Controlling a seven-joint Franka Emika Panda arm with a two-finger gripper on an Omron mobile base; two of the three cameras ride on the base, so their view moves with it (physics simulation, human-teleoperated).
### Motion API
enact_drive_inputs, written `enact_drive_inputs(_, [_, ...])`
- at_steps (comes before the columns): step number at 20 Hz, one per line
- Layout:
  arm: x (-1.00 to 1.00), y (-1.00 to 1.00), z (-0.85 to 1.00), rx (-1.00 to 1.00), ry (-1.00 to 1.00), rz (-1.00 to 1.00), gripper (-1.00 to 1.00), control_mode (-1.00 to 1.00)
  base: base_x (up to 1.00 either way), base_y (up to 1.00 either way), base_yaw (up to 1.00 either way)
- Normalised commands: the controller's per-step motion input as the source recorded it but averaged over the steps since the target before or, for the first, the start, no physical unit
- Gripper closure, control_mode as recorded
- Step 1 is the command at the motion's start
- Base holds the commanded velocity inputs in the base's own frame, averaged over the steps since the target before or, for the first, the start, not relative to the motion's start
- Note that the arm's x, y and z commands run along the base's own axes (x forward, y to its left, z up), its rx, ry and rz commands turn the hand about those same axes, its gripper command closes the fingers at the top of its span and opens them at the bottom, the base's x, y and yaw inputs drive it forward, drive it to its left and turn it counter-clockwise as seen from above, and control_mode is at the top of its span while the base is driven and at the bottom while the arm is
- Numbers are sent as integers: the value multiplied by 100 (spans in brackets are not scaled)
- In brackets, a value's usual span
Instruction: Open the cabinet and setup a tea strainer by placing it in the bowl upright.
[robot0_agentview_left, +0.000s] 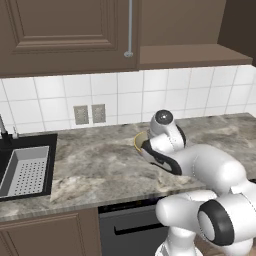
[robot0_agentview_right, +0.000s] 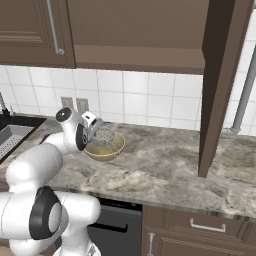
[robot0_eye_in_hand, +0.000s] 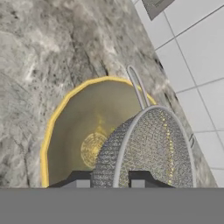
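Holding strainer by rim, end effector was clamped on it over bowl. Looked light, thin mesh, easily bent.

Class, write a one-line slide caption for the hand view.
End effector holds the tea strainer over the yellow bowl.

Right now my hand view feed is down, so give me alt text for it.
The gripper holds the tea strainer by its rim, mesh basket over the yellow bowl, its wire handle pointing away. The bowl sits on the marble counter beside the white-tiled wall.
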Motion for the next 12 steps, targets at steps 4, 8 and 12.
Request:
enact_drive_inputs(4, [26, 0, -31, 0, 3, -2, 100, -100, 0, 0, 0])
enact_drive_inputs(8, [14, 0, -34, 0, 4, -1, 100, -100, 0, 0, 0])
enact_drive_inputs(12, [1, 0, -28, 0, 1, 0, 100, -100, 0, 0, 0])
